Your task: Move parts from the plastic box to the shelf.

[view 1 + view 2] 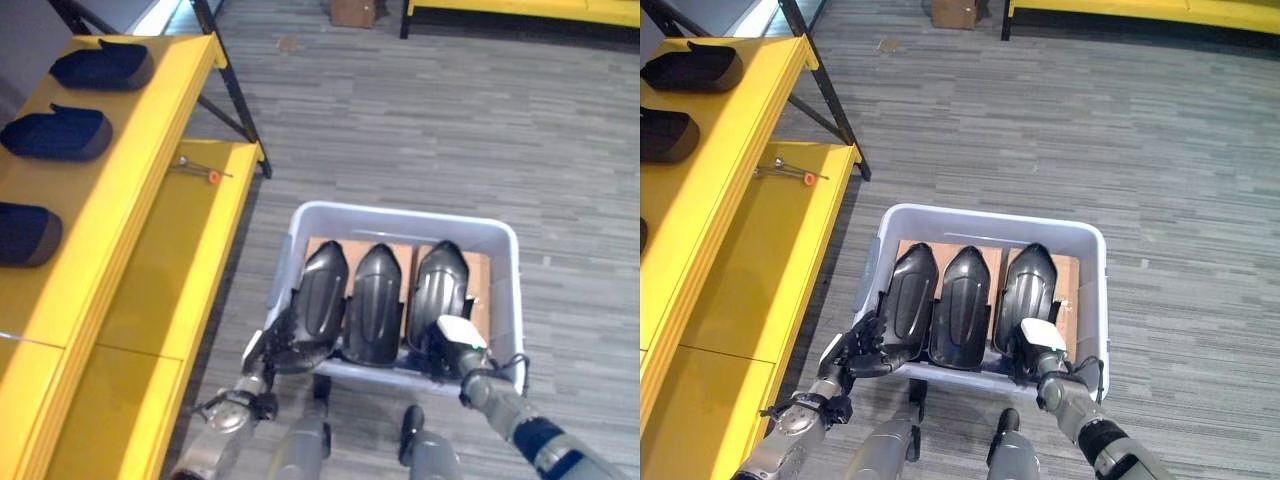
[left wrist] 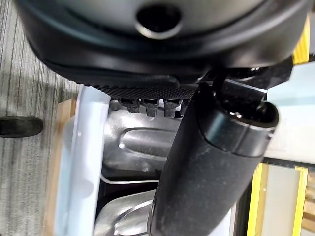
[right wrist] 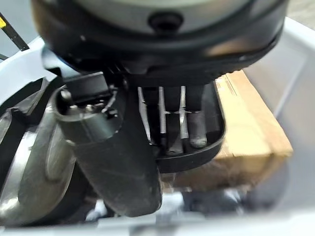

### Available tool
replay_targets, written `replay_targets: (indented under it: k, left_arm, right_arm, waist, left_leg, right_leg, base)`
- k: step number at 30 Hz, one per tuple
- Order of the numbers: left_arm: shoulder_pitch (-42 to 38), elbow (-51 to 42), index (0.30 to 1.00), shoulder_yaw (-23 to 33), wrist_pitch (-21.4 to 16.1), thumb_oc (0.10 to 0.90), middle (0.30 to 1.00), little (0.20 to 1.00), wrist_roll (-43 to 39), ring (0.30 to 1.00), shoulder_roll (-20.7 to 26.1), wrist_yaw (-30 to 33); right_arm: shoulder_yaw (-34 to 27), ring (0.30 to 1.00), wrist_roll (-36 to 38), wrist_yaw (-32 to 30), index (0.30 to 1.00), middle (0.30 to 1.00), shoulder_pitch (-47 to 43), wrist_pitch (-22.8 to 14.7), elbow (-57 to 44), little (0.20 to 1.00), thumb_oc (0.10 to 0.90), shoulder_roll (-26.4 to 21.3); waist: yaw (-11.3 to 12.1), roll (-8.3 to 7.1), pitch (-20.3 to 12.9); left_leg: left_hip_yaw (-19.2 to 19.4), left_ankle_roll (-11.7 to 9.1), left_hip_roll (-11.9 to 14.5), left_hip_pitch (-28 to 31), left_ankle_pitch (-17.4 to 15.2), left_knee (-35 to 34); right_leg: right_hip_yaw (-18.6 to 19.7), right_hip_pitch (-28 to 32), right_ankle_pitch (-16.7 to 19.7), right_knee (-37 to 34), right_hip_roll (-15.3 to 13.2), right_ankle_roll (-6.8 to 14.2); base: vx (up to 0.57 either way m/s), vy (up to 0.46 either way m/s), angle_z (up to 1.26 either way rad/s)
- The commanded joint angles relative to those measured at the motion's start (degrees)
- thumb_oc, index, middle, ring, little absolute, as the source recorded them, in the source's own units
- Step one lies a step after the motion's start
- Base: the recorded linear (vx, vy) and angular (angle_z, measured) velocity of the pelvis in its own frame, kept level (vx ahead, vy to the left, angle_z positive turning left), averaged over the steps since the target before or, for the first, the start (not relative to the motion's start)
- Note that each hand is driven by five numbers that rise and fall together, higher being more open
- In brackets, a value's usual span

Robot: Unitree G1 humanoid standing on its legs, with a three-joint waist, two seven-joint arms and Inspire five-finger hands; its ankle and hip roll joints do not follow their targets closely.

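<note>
- Parts, three glossy black moulded shells, stand side by side in the plastic box [image 1: 503, 262] at lower centre of the left eye view: the left part [image 1: 322, 290], the middle part [image 1: 375, 300] and the right part [image 1: 440, 280], with brown cardboard [image 1: 478, 290] behind them.
- Left hand [image 1: 290, 345] sits at the near end of the left part; its fingers are open at that part's lower edge, and its wrist view shows the thumb [image 2: 206, 167] lying across the shell.
- Right hand [image 1: 452, 345] is at the near end of the right part; in its wrist view the fingers [image 3: 177, 118] reach down over the part's rim with the thumb [image 3: 108, 147] on the opposite side, so it looks closed on the part.
- Yellow shelf [image 1: 150, 130] runs along the left of the frame and already carries similar dark parts [image 1: 60, 133] on its top tier; a small tool with an orange tip [image 1: 205, 172] lies on the lower tier.
- Step in hand, as I judge it: gripping parts inside the box, before lifting.
- Next move calls for lifting clear of the box wall without dragging the middle part, then turning toward the shelf at left.
</note>
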Motion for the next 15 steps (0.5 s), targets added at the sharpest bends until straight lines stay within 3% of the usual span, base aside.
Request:
replay_targets:
  k: [1, 15]
  left_arm:
    - [-2.3, -4.7, 1.0, 2.3, -3.0, 0.9, 1.0, 1.0, 1.6, 1.0, 2.1, -0.2]
    - [2.9, -4.3, 1.0, 6.7, -1.6, 0.9, 1.0, 1.0, 4.2, 1.0, 0.2, -2.1]
  right_arm:
    - [-2.0, 0.3, 1.0, -0.9, 0.3, 0.3, -0.8, -0.3, -2.6, 0.3, 0.4, -2.6]
    - [-13.1, 0.3, -0.9, -1.7, 0.3, 0.3, 6.1, -1.1, -17.6, 0.3, 0.4, -7.9]
  waist:
    - [0.2, -3.06, 0.0]
    - [-0.9, -3.43, -7.8]
  left_leg:
    - [1.0, -1.9, 3.6, 3.4, -6.1, 2.2]
    - [3.3, -3.4, 5.0, 11.3, -4.7, -4.4]
  right_leg:
    - [0.4, 2.0, 10.1, -9.7, -3.8, 2.5]
    - [-0.1, 8.9, 11.2, -15.8, -1.9, 3.0]
  base:
    - [0.03, -0.034, -0.16]
    - [0.06, -0.023, -0.07]
